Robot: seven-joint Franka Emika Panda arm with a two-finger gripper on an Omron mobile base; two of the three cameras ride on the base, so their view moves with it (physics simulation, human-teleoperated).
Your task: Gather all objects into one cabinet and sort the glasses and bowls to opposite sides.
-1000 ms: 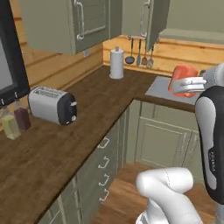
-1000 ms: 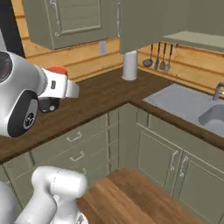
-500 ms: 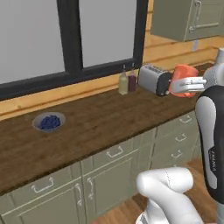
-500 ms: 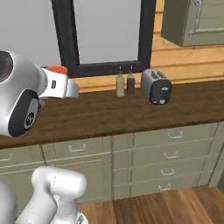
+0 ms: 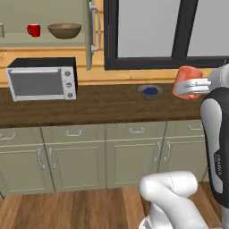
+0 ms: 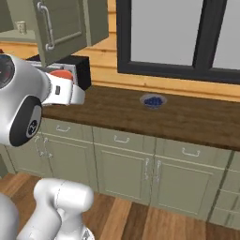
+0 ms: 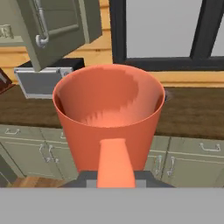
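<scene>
The salmon-orange cup [image 7: 109, 124] sits upright, mouth up, pinched in the gripper [image 5: 193, 86], carried in the air in front of the counter. Its goal, the open wall cabinet [image 5: 44, 41], lies up and well to the left, above the microwave [image 5: 41, 79]. On the cabinet shelf the red cup [image 5: 33, 30] stands left of the brown bowl [image 5: 65, 30], so the carried cup probably belongs on the red cup's side.
</scene>
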